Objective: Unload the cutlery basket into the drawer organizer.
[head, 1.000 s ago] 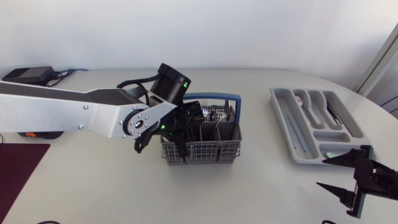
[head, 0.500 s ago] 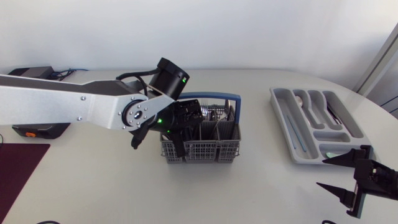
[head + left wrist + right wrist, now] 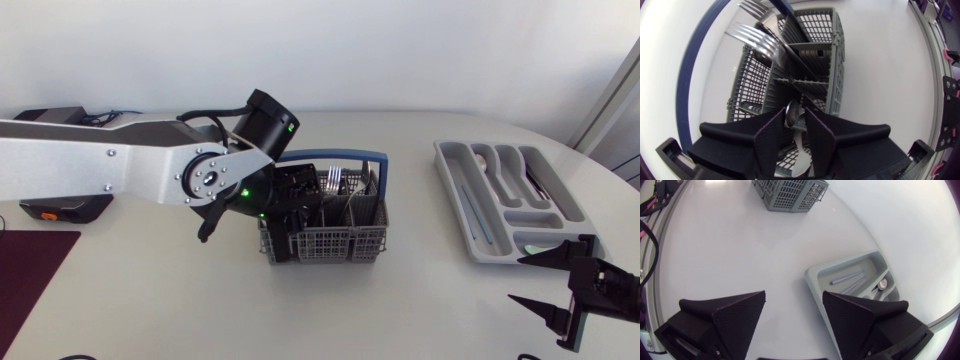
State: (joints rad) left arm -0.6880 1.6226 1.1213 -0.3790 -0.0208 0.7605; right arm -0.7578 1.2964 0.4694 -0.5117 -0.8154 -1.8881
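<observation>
The grey mesh cutlery basket (image 3: 340, 243) with a blue handle (image 3: 340, 157) stands mid-table. My left gripper (image 3: 290, 215) is down in its left end. In the left wrist view the gripper (image 3: 795, 125) is open, its fingers close on either side of a spoon (image 3: 792, 111) that stands bowl up. Two forks (image 3: 757, 42) stand tines up in the cell ahead. The grey drawer organizer (image 3: 455, 190) lies at the right with several pieces in it. My right gripper (image 3: 545, 280) hangs open and empty near the front right corner, beside the organizer (image 3: 815, 277).
A black device (image 3: 45, 120) sits at the back left. A dark red mat (image 3: 30, 265) lies at the front left edge. An orange-based object (image 3: 60, 210) shows under my left arm. Bare table lies between basket (image 3: 790, 192) and organizer.
My left arm has shifted its gripper a little in the basket's left end, and its fingers have narrowed around the spoon. The right arm has not moved.
</observation>
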